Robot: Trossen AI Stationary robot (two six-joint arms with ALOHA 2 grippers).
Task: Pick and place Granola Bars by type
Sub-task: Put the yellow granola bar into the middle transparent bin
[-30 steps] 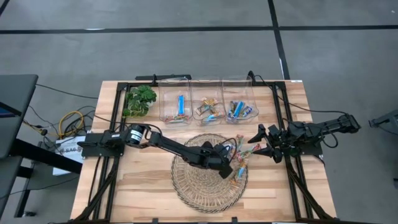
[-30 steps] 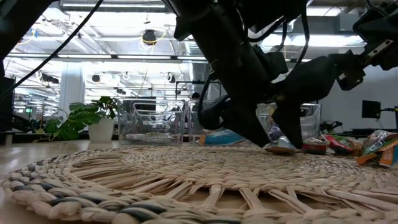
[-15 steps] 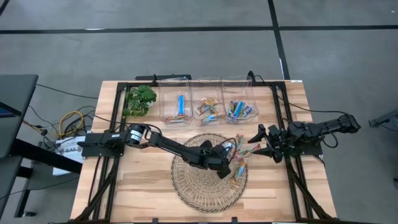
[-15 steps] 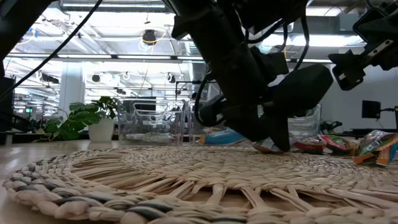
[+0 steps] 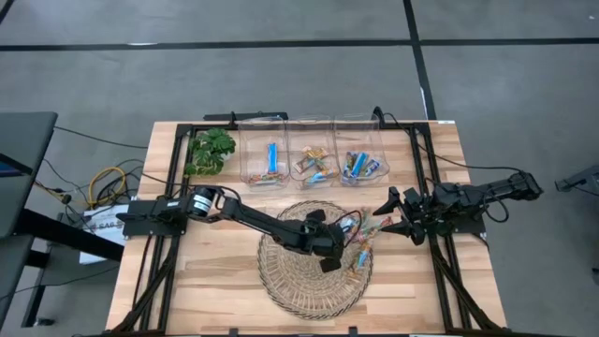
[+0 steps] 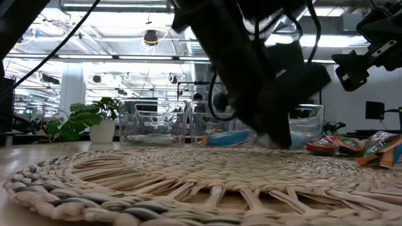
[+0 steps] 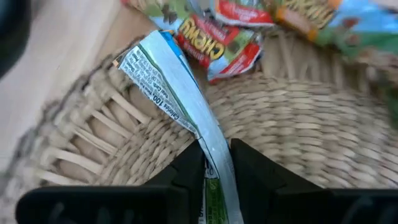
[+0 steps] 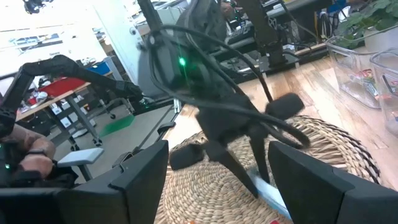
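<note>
Taking the round woven straw mat [image 5: 314,257] in the middle of the pale wooden surface [image 5: 206,281] as the landmark: beyond its far-left edge stands a small green leafy plant [image 5: 209,150], out of the working path. The left end effector [image 5: 329,255] reaches over the mat's right half, clenched on a slim blue-and-white wrapped granola bar [image 7: 186,99], pinched by one end so the rest hangs free for carrying. Just past the mat's far edge sit three clear plastic bins [image 5: 314,161], each already holding bars, apparently one per type. More multicoloured wrapped bars [image 5: 363,245] lie loose on the mat's right rim. The right end effector [image 5: 391,217], fingers spread and empty, waits beside that rim.
</note>
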